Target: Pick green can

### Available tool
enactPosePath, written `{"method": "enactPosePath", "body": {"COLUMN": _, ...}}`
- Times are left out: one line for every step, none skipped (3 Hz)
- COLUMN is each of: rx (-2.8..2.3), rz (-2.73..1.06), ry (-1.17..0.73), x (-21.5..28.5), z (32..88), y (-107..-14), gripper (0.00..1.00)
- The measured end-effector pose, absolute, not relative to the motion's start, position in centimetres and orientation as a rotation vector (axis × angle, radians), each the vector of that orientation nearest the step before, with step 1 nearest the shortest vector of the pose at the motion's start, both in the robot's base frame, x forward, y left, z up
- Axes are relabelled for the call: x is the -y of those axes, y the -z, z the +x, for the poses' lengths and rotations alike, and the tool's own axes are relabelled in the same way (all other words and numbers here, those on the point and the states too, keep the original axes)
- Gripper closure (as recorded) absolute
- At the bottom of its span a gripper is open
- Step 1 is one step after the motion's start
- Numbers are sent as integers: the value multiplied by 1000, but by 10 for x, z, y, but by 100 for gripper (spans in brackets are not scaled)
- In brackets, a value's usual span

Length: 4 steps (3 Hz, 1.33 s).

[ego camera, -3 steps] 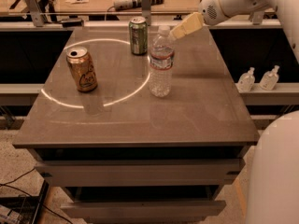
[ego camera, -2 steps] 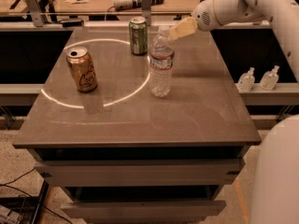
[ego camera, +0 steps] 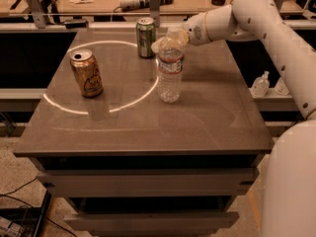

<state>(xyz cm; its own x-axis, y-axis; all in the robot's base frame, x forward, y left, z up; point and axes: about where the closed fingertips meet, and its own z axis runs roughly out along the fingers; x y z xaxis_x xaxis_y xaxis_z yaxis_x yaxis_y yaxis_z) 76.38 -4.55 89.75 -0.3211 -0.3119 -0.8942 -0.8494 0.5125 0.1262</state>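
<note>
The green can [ego camera: 145, 37] stands upright near the table's far edge, silver top up. My gripper [ego camera: 162, 43] reaches in from the right on the white arm and sits just right of the can, behind the top of the clear water bottle [ego camera: 170, 65], which hides most of the pale fingers. The gripper is close to the can but I cannot tell whether it touches it. The orange-gold can [ego camera: 87, 73] stands at the left of the table.
The dark table [ego camera: 148, 127] bears a bright ring of light [ego camera: 103, 73] across its left half. A cluttered bench with a power strip [ego camera: 143, 1] lies behind. Small bottles [ego camera: 260, 84] sit on a lower shelf at the right. The robot's white body [ego camera: 291, 181] fills the lower right.
The arm has swung left and lower; the gripper has moved from right of the bottle to behind its top, close beside the green can. The cans and bottle have not moved.
</note>
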Motion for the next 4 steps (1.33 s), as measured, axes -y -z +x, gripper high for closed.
{"method": "enactPosePath", "body": {"rx": -1817, "rz": -1017, "ry": -669, "x": 29, "z": 766, "y": -887, "gripper": 0}}
{"method": "enactPosePath", "body": {"rx": -1755, "rz": -996, "ry": -609, "x": 15, "z": 777, "y": -882, "gripper": 0}}
{"method": "enactPosePath", "body": {"rx": -1713, "rz": -951, "ry": -590, "x": 3, "z": 792, "y": -879, "gripper": 0}}
{"method": "enactPosePath", "body": {"rx": -1704, "rz": -927, "ry": -591, "x": -3, "z": 808, "y": -874, "gripper": 0}}
